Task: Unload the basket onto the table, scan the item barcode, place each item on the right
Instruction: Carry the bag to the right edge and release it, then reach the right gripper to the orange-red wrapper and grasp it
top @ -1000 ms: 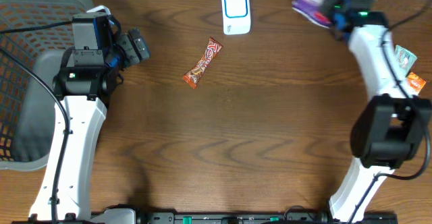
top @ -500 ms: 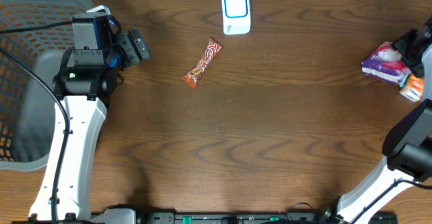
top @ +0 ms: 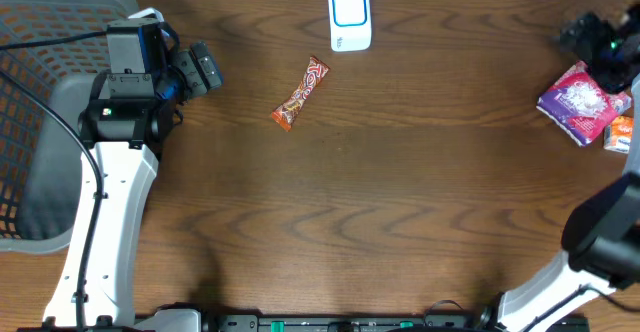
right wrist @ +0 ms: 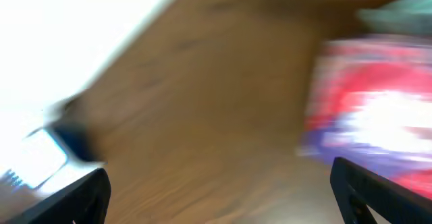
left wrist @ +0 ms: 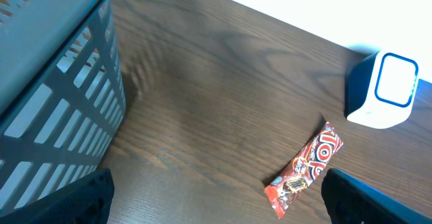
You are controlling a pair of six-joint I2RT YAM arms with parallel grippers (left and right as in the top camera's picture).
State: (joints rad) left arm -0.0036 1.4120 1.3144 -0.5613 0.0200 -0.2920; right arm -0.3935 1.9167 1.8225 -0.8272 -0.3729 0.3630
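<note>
Scanner (top: 349,17), a white box with a blue-framed window, stands at the far edge of the table (top: 380,202), near its middle. Candy bar (top: 301,93) in a red-orange wrapper lies flat and diagonal in front of the scanner, slightly to its left and apart from it. The left wrist view shows the same pair, with the bar (left wrist: 305,169) below the scanner (left wrist: 383,90).

Left gripper (top: 207,69) hovers beside the basket (top: 40,122), pointing toward the candy bar and well apart from it. Its fingers (left wrist: 88,197) stand wide apart at the lower corners of the wrist view, released, with nothing between them.

Right gripper (top: 583,37) is at the far right of the table, high above the wood near a purple packet (top: 583,102) that lies flat on the wood. An orange packet (top: 618,132) sits just beside the purple one, at the table edge. The right wrist view is heavily blurred. It shows the fingers (right wrist: 378,190) spread wide and empty, with the purple packet (right wrist: 378,123) as a red and purple smear beyond them.
</note>
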